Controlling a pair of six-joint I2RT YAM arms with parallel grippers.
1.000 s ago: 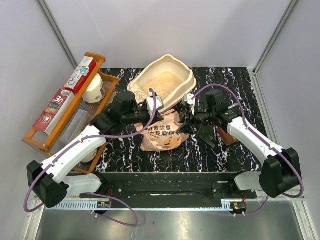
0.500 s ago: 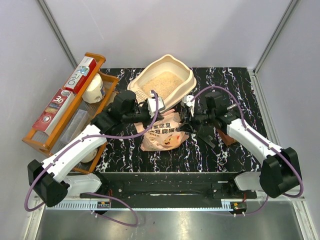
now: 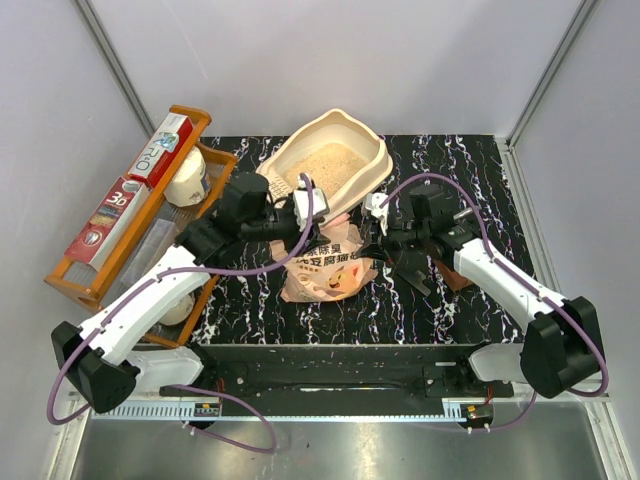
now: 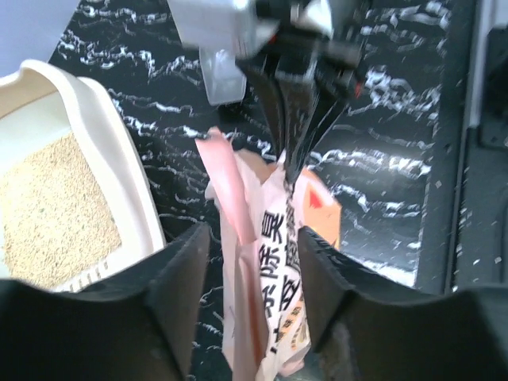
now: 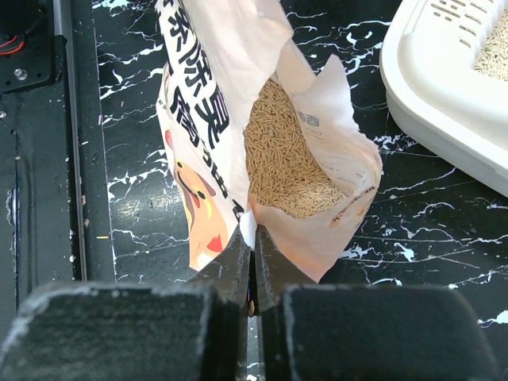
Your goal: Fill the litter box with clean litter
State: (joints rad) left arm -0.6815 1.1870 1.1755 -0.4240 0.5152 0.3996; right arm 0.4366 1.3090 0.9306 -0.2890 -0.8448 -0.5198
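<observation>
The cream litter box (image 3: 374, 152) stands at the back centre with clean litter (image 3: 325, 163) spread inside; the left wrist view shows its rim (image 4: 119, 171) and litter (image 4: 55, 214). A pink bag (image 3: 326, 266) stands in front of it. My right gripper (image 5: 252, 238) is shut on the bag's (image 5: 208, 75) open top edge, and more granules (image 5: 286, 151) lie inside the bag. My left gripper (image 4: 252, 234) is open, its fingers either side of the bag (image 4: 274, 262) without pinching it. From above, the left gripper (image 3: 314, 220) and right gripper (image 3: 364, 242) face each other across the bag.
An orange wooden rack (image 3: 92, 283) with boxes and a white bottle (image 3: 187, 178) fills the left side. A black object (image 3: 415, 270) and a brown one (image 3: 455, 276) lie under the right arm. The litter box corner (image 5: 444, 103) is close to the bag's mouth.
My left gripper has opened and let go of the bag. My right gripper has shut on the bag's top edge. Both arms shifted only slightly.
</observation>
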